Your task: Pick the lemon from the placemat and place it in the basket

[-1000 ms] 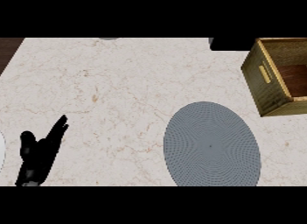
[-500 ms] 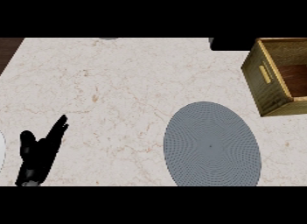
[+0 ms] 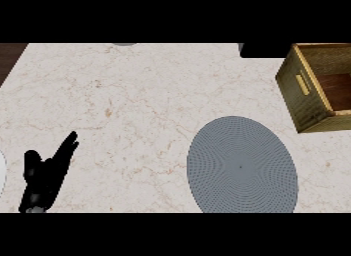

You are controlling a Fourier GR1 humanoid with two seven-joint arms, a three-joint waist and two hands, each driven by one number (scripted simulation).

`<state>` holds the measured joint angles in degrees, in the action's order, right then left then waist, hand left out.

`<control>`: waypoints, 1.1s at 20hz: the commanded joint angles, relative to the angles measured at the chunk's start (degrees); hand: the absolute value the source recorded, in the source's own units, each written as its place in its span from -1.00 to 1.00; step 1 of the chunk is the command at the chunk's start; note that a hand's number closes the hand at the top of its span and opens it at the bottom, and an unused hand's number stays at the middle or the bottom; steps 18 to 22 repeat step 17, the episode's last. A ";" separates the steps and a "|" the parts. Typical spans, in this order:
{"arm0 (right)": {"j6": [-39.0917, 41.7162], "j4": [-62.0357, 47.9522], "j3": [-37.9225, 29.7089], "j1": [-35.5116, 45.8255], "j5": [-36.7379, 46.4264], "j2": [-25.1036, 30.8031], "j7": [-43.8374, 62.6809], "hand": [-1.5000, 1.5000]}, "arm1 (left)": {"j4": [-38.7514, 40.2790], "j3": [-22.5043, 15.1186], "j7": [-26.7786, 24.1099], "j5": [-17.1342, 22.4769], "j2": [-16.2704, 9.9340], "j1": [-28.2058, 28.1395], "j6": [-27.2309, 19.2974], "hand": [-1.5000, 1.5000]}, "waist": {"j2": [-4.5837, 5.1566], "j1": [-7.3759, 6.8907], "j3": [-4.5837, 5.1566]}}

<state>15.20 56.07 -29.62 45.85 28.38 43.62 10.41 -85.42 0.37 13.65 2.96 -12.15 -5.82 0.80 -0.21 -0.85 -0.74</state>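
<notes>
placemat (image 3: 241, 165) right of resting left hand (image 3: 45, 175)

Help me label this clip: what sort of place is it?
Probably a kitchen counter: a pale marble-look worktop with a round grey placemat and a wooden basket.

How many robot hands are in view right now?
1. The left robot hand rests open at the lower left of the counter, left of the placemat. The right robot hand is out of view.

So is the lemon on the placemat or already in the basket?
Cannot tell. The grey placemat is bare, and the visible part of the wooden basket shows only its brown floor; the rest is cut off. No lemon shows.
</notes>
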 commanded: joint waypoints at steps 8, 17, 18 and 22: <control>-2.23 -9.06 -6.62 2.43 -4.62 5.99 -4.66 -1.00 | 6.31 0.82 -0.46 0.00 1.15 -1.85 0.67 0.00 | 0.41 0.66 0.75; 0.04 -19.51 -12.38 2.54 -7.29 17.52 -4.93 -1.00 | 3.92 -0.37 2.52 -1.05 1.74 -1.73 0.38 0.00 | 0.52 0.41 0.69; 0.04 -19.51 -12.38 2.54 -7.29 17.52 -4.93 -1.00 | 3.92 -0.37 2.52 -1.05 1.74 -1.73 0.38 0.00 | 0.52 0.41 0.69; 0.04 -19.51 -12.38 2.54 -7.29 17.52 -4.93 -1.00 | 3.92 -0.37 2.52 -1.05 1.74 -1.73 0.38 0.00 | 0.52 0.41 0.69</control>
